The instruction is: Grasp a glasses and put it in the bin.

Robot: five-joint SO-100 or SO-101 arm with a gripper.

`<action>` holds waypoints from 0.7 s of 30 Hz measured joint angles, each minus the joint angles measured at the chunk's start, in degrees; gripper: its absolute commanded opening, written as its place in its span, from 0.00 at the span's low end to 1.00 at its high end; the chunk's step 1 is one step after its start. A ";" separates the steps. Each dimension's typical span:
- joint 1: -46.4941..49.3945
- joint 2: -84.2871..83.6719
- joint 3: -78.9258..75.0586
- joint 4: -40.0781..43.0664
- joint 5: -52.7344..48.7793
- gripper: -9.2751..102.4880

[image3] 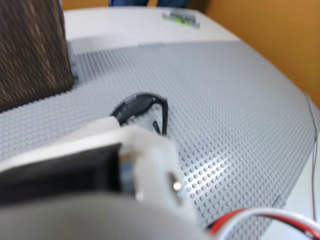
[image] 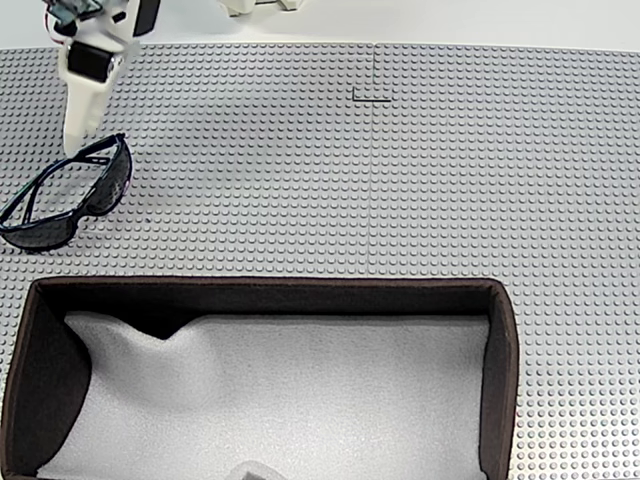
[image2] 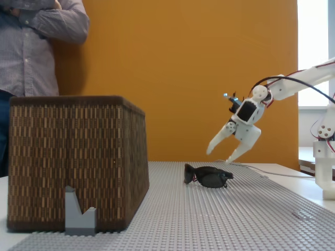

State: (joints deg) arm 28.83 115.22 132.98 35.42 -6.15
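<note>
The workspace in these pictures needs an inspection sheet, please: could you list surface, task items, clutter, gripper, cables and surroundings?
Surface: grey studded baseplate, on a white table.
Job's things: sunglasses lie on the plate, outside the bin; the bin has brown woven walls and white foam lining.
Clutter: small grey notched block in front of the bin's wall.
Gripper: gripper open, above the plate beside the sunglasses, not touching them.
Cables: red and black wires run along the arm.
Surroundings: orange wall; a person stands behind the bin.

Pincer [image2: 222, 155] agape, angled downward.
</note>
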 measured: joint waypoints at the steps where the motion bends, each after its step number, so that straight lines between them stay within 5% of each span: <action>1: -1.41 -1.67 -0.70 -0.44 -0.44 0.31; 21: -5.71 -22.76 -11.07 -12.57 -3.43 0.23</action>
State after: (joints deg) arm 23.12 92.46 121.90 22.85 -9.58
